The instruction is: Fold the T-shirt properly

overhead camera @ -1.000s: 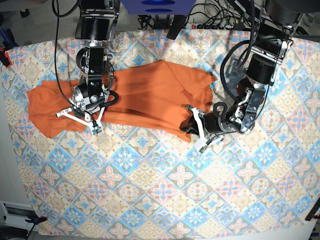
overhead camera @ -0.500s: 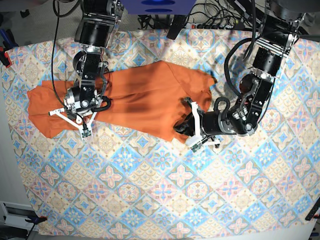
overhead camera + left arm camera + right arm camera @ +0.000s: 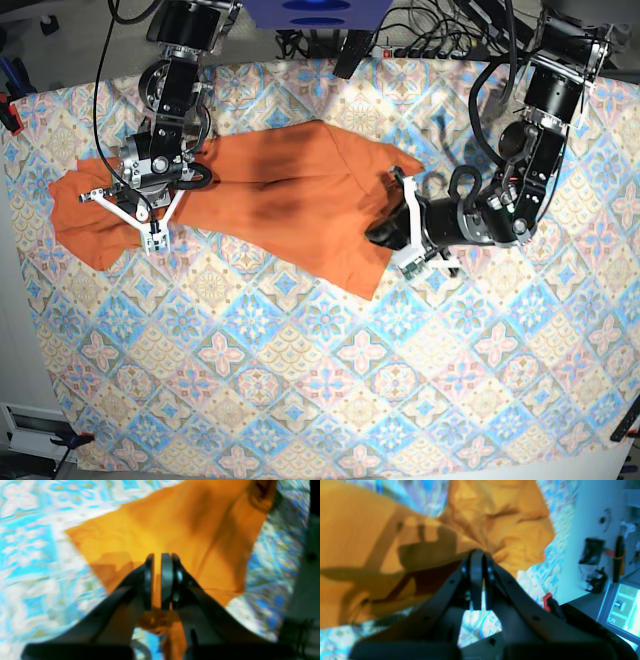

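Base view gives me the whole layout, so I read it from its left side across, placing everything against the T-shirt (image 3: 270,195). The shirt lies stretched over the patterned cloth (image 3: 300,380), its long axis running side to side, with a loose corner drooping toward the near edge around the middle. At the shirt's left end, the right gripper (image 3: 150,205) sits on the fabric, jaws pressed together on a bunched fold of orange; the right wrist view confirms it, the cloth puckering into the closed tips (image 3: 477,562). At the shirt's right end, the left gripper (image 3: 395,225) is raised and sideways, pointing into the hem; the left wrist view shows its fingers (image 3: 166,580) nearly together with the orange cloth lying beyond them, so I judge it not clamped on that edge.

Only the right arm holds its end, and the garment spans between them. I judge the next move is opening both grippers, then closing the left one again.

Only the base view shows the sagging corner; only the right wrist view shows cloth inside the jaws.
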`<state>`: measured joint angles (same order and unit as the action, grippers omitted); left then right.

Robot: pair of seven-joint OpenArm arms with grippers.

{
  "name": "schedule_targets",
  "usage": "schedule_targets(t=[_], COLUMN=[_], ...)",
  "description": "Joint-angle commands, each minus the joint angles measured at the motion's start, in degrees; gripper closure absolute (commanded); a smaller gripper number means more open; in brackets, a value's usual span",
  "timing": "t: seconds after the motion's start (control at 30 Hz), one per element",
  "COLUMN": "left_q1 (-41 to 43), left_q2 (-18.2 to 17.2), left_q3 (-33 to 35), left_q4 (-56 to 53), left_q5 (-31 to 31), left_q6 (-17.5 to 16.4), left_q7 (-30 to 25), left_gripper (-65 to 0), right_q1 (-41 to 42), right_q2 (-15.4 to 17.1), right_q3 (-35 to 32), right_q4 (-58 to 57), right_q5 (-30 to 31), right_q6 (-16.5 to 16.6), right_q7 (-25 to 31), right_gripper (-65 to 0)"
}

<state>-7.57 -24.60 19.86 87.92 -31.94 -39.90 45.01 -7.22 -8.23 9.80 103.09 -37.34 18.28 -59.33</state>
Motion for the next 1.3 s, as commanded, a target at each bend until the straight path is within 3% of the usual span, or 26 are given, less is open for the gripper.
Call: schedule_targets(t=[0.0, 0.27, 0.63, 0.73, 0.97, 1.1, 1.17, 1.27], left_q1=[-0.8, -0.9, -0.7, -0.7, -0.8, -0.9, -1.0, -2.1], left_q2=[-0.3, 1.5, 1.4, 1.3, 1.2, 1.2, 1.2, 1.3], left_q3=[-1.5, -7.9, -8.4, -8.5, -8.5, -8.5, -8.5, -10.1], left_q4=[0.8, -3.0, -4.8, -4.8, -4.9, -4.9, -4.9, -4.8], left_q5=[-0.8, -0.1, -0.1, -0.1, -0.1, -0.1, -0.2, -0.8], left_q6=[-0.1, -0.1, -0.1, -0.1, -0.1, -0.1, -0.1, -0.1], left_q7=[-1.1, -1.1, -1.0, -1.0, -1.0, -0.9, 1.2, 9.1], left_gripper=[-3.7, -4.0, -4.3, -7.3, -23.7, -26.1, -26.5, -26.6], right_q1=[0.0, -6.2, -6.1, -6.4, -6.4, -8.0, -8.1, -6.4], right_q2=[0.2, 0.2, 0.3, 0.3, 0.5, 0.5, 0.3, 0.2], right_q3=[-0.4, -2.3, -5.2, -7.6, -14.4, -14.9, -14.0, -13.3], right_q4=[1.1, 1.2, -4.3, -3.7, -2.0, 5.3, 7.5, 7.5], right_q5=[-0.7, -0.7, -0.7, -0.7, -1.0, -1.1, -1.7, -5.0], right_q6=[-0.4, -0.4, -0.4, -0.4, -0.2, -0.4, -0.4, -0.4], right_q7=[0.7, 1.0, -3.4, -3.2, -3.7, -3.4, -3.4, -3.7], right_gripper=[0.0, 0.0, -0.8, -4.5, -17.9, -23.7, -24.8, -25.1])
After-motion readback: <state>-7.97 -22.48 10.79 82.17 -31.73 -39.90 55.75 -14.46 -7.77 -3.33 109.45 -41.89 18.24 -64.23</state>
